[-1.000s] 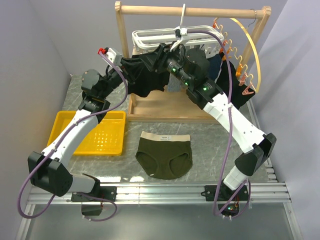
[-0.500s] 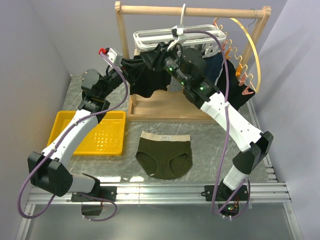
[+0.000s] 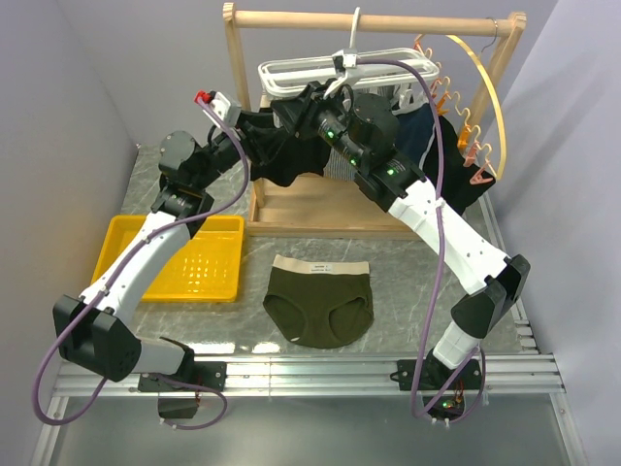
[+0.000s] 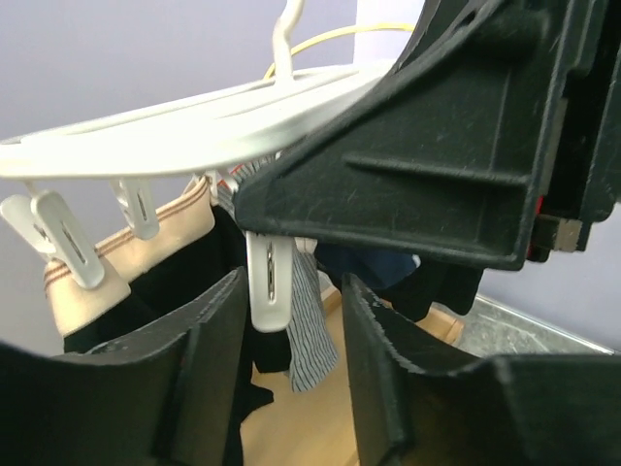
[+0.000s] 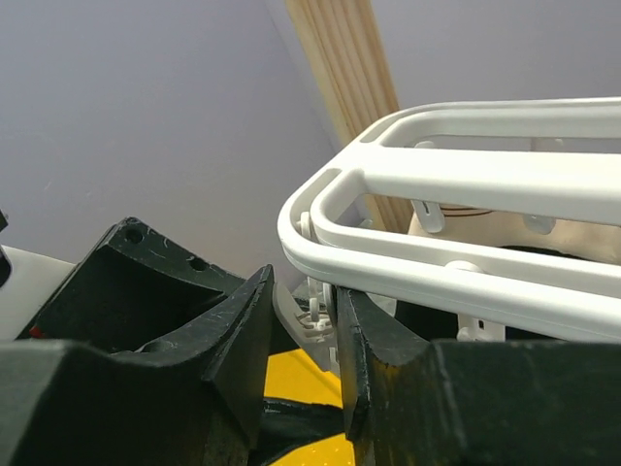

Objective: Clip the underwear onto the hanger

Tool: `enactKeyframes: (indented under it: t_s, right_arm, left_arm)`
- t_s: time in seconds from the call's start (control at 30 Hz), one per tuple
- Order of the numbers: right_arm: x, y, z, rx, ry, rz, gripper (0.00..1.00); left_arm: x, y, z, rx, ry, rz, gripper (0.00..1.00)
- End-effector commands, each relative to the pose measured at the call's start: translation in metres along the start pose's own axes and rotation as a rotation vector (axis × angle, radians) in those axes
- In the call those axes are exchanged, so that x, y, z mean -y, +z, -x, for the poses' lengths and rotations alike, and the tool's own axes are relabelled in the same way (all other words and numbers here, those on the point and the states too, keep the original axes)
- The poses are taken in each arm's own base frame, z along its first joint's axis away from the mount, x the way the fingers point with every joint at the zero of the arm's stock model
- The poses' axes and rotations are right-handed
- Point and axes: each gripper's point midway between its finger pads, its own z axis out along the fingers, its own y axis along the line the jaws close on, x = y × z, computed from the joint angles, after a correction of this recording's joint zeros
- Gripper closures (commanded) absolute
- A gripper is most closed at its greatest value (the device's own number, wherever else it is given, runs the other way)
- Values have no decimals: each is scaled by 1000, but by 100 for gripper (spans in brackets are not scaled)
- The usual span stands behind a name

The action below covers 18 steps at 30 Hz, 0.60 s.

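1. We see the underwear (image 3: 320, 309) spread flat on the table (image 3: 398, 291). Its beige waistband (image 3: 321, 265) is turned toward 12 o'clock. Neither gripper touches it, and both are well apart from it.
2. The hanger (image 3: 291, 70) hangs by its hook from the top bar of the wooden rack (image 3: 408, 20), at 12 o'clock from the underwear. Nothing of the underwear is clipped to it.
3. Both arms reach up to the hanger's 9 o'clock end, where the two grippers sit just beside each other.
4. The fingers of the right gripper (image 5: 303, 313) are drawn close together. They pinch a white clip (image 5: 309, 316) just under the frame's rounded corner.
5. The left gripper (image 4: 291, 291) has its jaws apart and holds nothing. A dangling clip (image 4: 267, 282) hangs in the gap, and as far as we can see it touches neither finger. The right gripper's black body fills that view from 12 to 3 o'clock.
6. We cannot tell whether these two clips are one and the same.
7. A black garment (image 3: 281, 160) hangs below the hanger's 9 o'clock end. In the left wrist view, a beige-banded garment (image 4: 146, 252) hangs from clips at 9 o'clock of the dangling clip.
8. A yellow tray (image 3: 209, 262) rests on the table at 9 o'clock from the underwear, near it but apart.
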Motion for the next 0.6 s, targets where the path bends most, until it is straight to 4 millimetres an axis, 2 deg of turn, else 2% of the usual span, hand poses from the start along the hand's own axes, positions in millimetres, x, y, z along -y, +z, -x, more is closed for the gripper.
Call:
enactKeyframes:
  t_s: [0.0,0.1,0.27,0.33,0.43,0.57]
  right_arm:
    - [-22,-7,34,85,24,55,100]
    - [-25,-9,33,76,39,70,100]
    - [-27,-10,32,71,39,80,100]
    - [-29,-11,33,72,41,87,91]
    - [-28,-11,32,69,47,86,66]
    - [-26,-8,27,57,43,75,56]
  left_arm:
    - [8,4,38,75,35,-25,52]
    - [5,7,41,82,33,-15,59]
    - [8,10,45,90,36,-38,83]
    - [9,10,44,86,36,-42,90]
    - [10,10,43,82,37,-49,95]
    - [11,10,43,82,34,-52,97]
